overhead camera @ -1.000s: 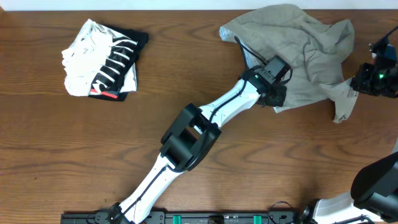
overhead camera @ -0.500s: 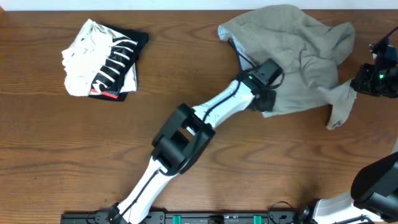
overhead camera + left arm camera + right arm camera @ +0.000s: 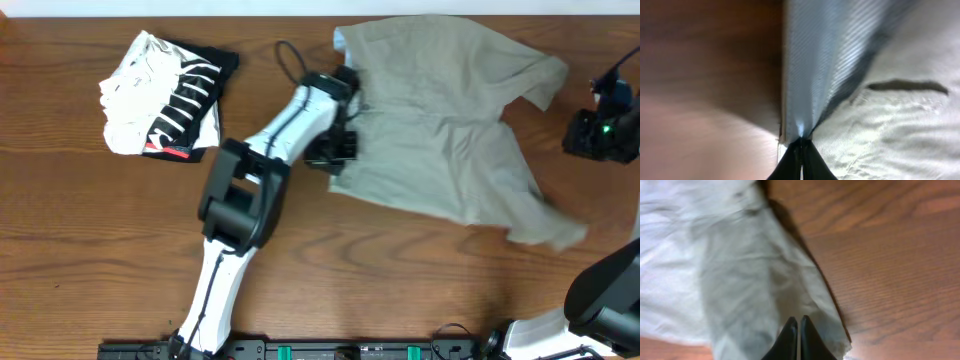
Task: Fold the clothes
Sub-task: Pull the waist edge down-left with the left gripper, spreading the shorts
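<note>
1. The shorts, bunched a moment ago, now lie spread across the worktop's far right.
2. Left claw clamped on their pale blue waistband, which it has dragged leftward.
3. Right claw pinched together, seemingly empty. Folding can start.

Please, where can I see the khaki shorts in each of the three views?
Overhead: the shorts lie spread at upper right.
Left wrist: shorts fill the right half, pale blue waistband above the shut left pincer.
Right wrist: shorts cover left and centre, down to the right pincer.
Shared landmark: the brown wooden table.
</note>
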Controlling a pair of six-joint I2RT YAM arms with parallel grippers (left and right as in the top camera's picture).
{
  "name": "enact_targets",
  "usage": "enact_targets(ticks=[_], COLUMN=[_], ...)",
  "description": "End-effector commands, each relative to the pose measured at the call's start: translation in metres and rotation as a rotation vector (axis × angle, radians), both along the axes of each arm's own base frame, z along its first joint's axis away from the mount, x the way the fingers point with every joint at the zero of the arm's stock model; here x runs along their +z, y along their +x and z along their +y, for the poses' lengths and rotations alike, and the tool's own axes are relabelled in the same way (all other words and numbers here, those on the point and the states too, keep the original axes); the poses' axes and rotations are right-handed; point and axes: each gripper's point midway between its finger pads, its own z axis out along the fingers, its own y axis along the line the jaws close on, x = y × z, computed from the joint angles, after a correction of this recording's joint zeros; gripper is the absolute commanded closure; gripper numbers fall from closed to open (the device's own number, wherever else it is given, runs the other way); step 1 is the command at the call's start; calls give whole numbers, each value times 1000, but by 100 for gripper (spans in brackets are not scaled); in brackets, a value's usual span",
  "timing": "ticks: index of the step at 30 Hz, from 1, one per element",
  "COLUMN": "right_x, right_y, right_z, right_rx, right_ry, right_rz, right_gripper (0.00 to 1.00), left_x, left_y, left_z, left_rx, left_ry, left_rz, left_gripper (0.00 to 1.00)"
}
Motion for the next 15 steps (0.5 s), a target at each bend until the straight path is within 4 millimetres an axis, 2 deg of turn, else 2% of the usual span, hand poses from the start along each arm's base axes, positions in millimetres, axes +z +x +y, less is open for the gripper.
enact_targets(ticks=[1,8,11,15], right_x=[-22,-70,-83,-96], right_y=[-12,-32,-38,-46], right_z=[-10,0,7,25], right_rx=[-83,-171,-175,-157], right_ry=[-37,19,45,132], right_rz=[57,125,136,154], right_gripper=[99,99,94,94], left_x=[-41,-11,-1,9], left_y=[-25,-38,-36,-33], left_z=[55,67,66,64], left_rx=[-49,-89,-93,-91], left_ry=[192,193,183,173], left_rz=[123,170,147,118], left_gripper=[94,94,94,94])
